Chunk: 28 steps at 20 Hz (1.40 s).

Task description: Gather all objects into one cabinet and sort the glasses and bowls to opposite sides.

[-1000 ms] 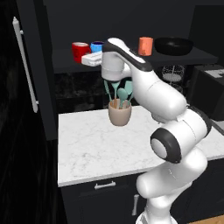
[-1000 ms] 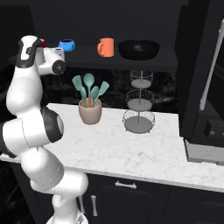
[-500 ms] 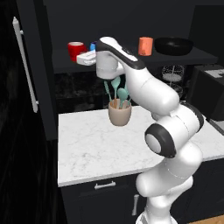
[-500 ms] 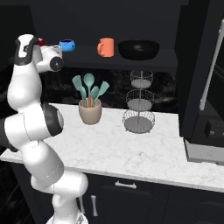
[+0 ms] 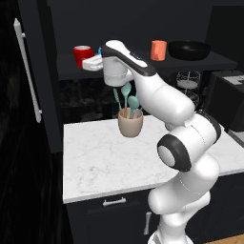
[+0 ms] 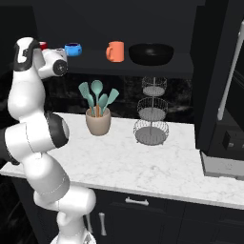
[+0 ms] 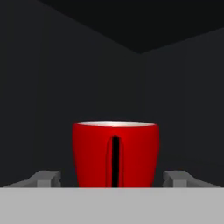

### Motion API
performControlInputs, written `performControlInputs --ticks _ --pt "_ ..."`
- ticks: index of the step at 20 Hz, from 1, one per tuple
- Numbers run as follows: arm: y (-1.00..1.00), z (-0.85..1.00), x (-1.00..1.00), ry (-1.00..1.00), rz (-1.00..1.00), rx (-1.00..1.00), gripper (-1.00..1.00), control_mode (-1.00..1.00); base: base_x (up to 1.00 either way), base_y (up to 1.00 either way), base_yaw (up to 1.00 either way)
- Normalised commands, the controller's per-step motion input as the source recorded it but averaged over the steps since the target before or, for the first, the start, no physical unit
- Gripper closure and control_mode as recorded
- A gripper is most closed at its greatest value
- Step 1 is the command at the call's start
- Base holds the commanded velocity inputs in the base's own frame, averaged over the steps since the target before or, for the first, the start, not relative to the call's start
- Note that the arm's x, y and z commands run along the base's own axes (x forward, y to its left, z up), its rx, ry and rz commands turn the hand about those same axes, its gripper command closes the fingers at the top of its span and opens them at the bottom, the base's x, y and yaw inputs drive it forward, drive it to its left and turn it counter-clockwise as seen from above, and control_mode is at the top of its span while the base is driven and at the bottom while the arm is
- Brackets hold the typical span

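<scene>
jaws wide around red mug [image 7: 115, 154]

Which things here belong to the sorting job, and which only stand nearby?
Job: red mug, small blue bowl, orange mug, black bowl, cabinet shelf.
Nearby only: utensil crock, wire tiered basket.

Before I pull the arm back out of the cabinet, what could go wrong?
1. The open pincer sits with a fingertip on either side of the red mug; any sideways drift on the way out could tip it.
2. The blue bowl stands close beside the wrist, so a swing could knock it.
3. The orange mug sits next to the black bowl, so sorting looks unfinished.
</scene>
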Motion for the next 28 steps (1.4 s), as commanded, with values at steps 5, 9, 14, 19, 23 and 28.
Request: performControlInputs --ticks 5,9,14,19,23,28 --pt "-0.21 0.17 -0.28 0.00 0.00 0.00 -1.00 -1.00 0.00 0.00 0.00" --pt "-0.48 0.31 -0.41 0.00 -0.02 0.00 -1.00 -1.00 0.00 0.00 0.00" --pt "-0.48 0.51 -0.36 0.02 -0.09 0.00 -1.00 -1.00 0.00 0.00 0.00" --pt "-0.47 0.46 -0.51 0.08 -0.13 -0.01 -1.00 -1.00 0.00 0.00 0.00" --pt "-0.34 0.32 -0.62 0.12 -0.16 -0.03 -1.00 -1.00 0.00 0.00 0.00" --pt "-0.33 0.21 -0.74 0.10 -0.16 -0.01 -1.00 -1.00 0.00 0.00 0.00"
